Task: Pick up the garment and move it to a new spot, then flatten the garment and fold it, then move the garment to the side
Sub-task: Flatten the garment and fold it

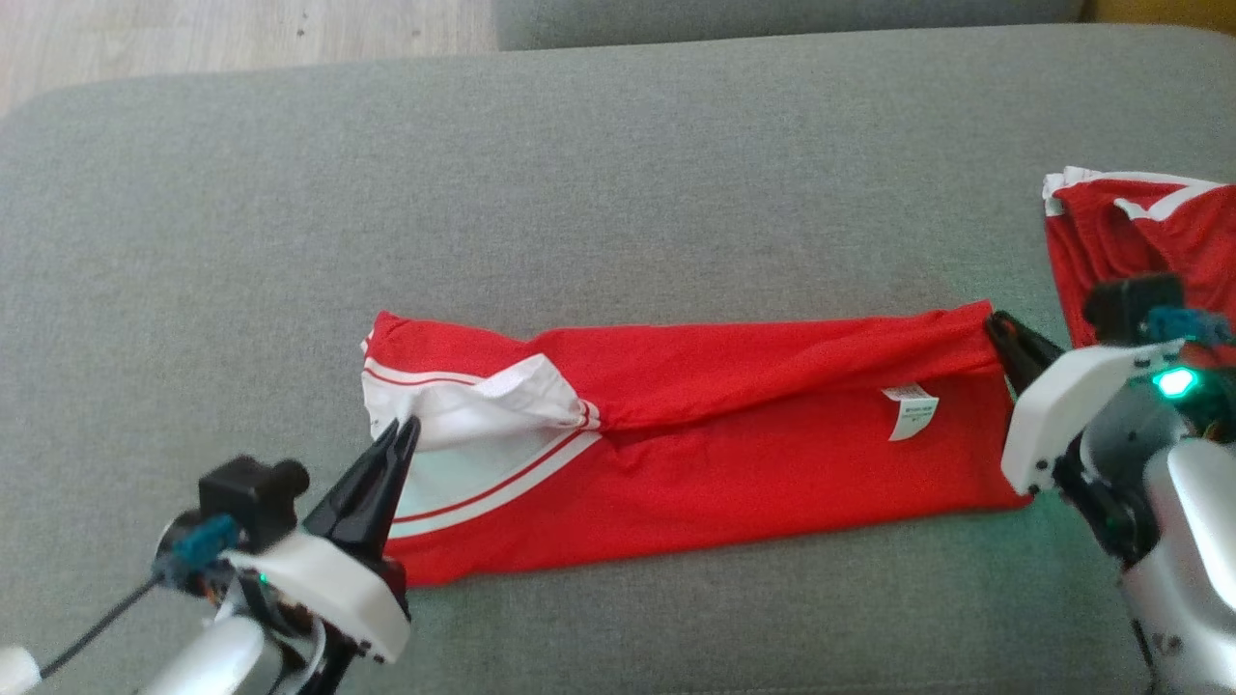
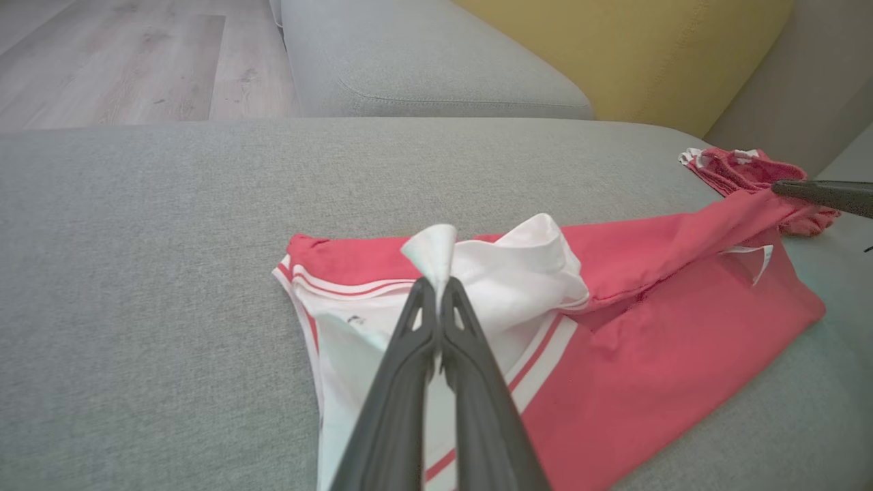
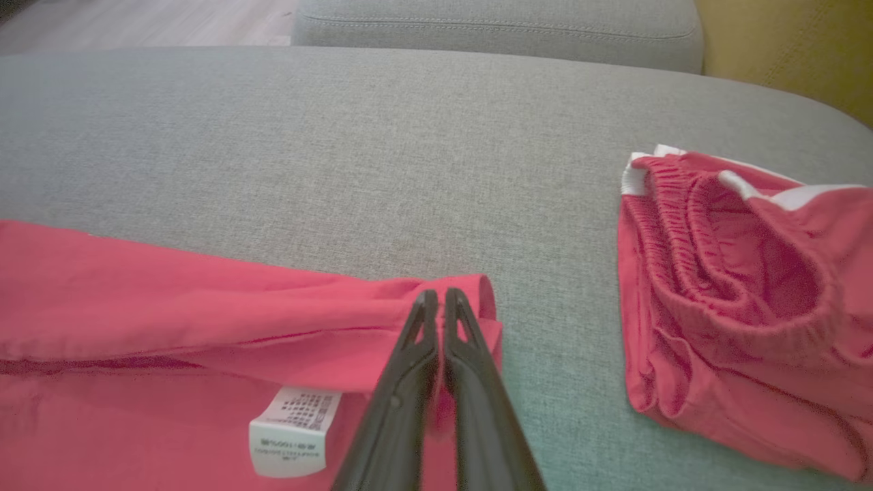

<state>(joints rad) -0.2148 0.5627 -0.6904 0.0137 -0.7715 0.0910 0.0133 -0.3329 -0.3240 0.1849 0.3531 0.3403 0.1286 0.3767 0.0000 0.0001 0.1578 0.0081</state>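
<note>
Red jersey [image 1: 734, 434] lies half-folded lengthwise between the grippers. The left gripper [image 1: 406, 430] pinches its white sleeve [image 1: 483, 410] and the right gripper [image 1: 999, 328] clamps its far end. More folding and the move aside look still to come.

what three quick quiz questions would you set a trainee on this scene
1. True or false: the left tool pinches white fabric of the garment.
2. Which lies nearer the right tool: A the care label, B the white panel?
3. Fill in: the folded red cloth lies to the garment's ____, by the robot's sides.
Key: 1 true; 2 A; 3 right.
</note>
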